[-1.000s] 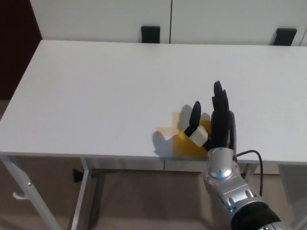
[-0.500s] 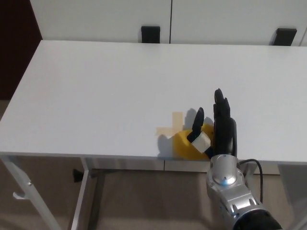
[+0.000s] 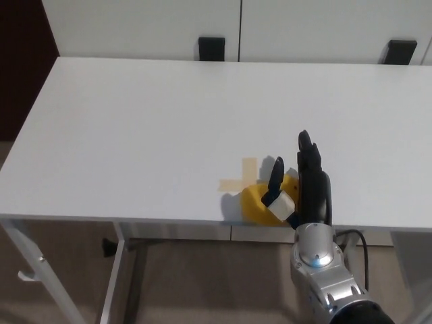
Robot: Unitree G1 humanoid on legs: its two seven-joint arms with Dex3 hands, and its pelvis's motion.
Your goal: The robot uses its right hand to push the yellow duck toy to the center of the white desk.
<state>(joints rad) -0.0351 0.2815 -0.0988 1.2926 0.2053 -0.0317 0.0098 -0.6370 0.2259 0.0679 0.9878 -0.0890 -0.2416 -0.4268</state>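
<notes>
The yellow duck toy (image 3: 259,202) sits near the front edge of the white desk (image 3: 169,121), right of the middle. My right hand (image 3: 305,182) stands edge-on against the duck's right side, its fingers stretched out and apart, the thumb over the duck's top. It holds nothing. Part of the duck is hidden behind the thumb and palm. A tan tape cross (image 3: 241,177) lies on the desk just left of and behind the duck. My left hand does not show.
Two black brackets (image 3: 211,48) (image 3: 402,50) stand at the desk's back edge against a white wall. The desk's front edge runs right under the duck. White desk legs (image 3: 34,263) and a beige floor show below.
My right hand drew back toward the front edge over the second. The duck stayed about where it was.
</notes>
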